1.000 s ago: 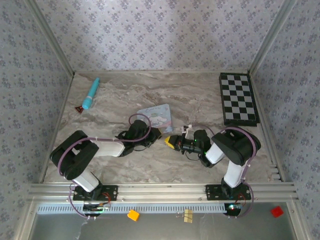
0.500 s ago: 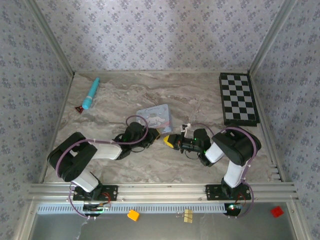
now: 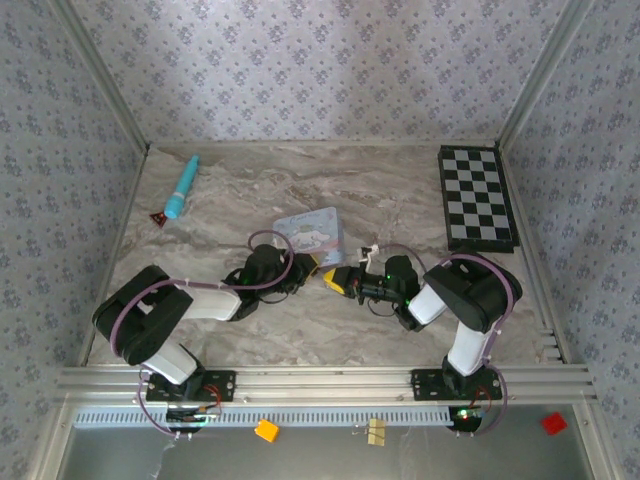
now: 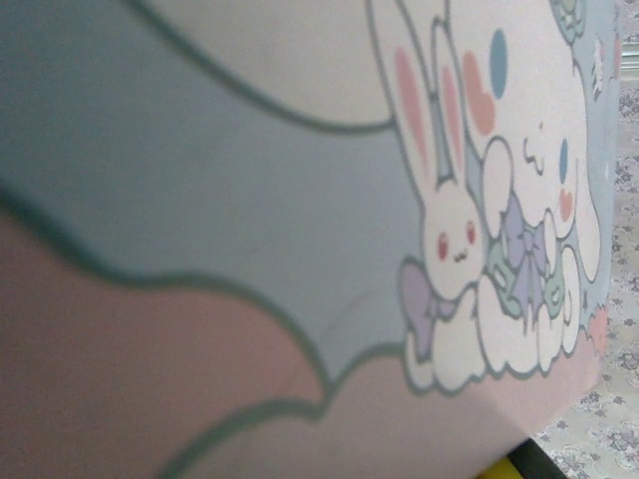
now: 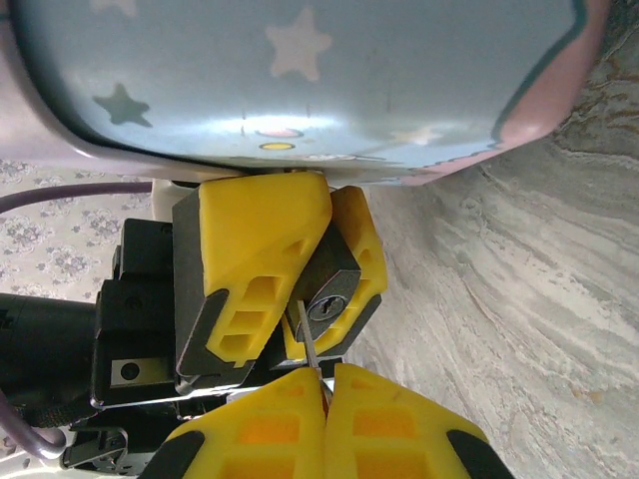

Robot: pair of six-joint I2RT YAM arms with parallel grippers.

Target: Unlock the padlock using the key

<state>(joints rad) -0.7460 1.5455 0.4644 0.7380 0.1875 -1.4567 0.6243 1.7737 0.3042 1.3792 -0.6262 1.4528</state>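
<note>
The padlock, a small black block with a silvery keyhole, is clamped between the yellow fingers of the left pincer, just below the edge of the pale blue cartoon-printed tin. A thin metal key is pinched in the closed right pincer, and its tip is seen at the keyhole. How far it is inserted cannot be told. From above, both pincers are seen tip to tip on the marble worktop, just beside the tin.
</note>
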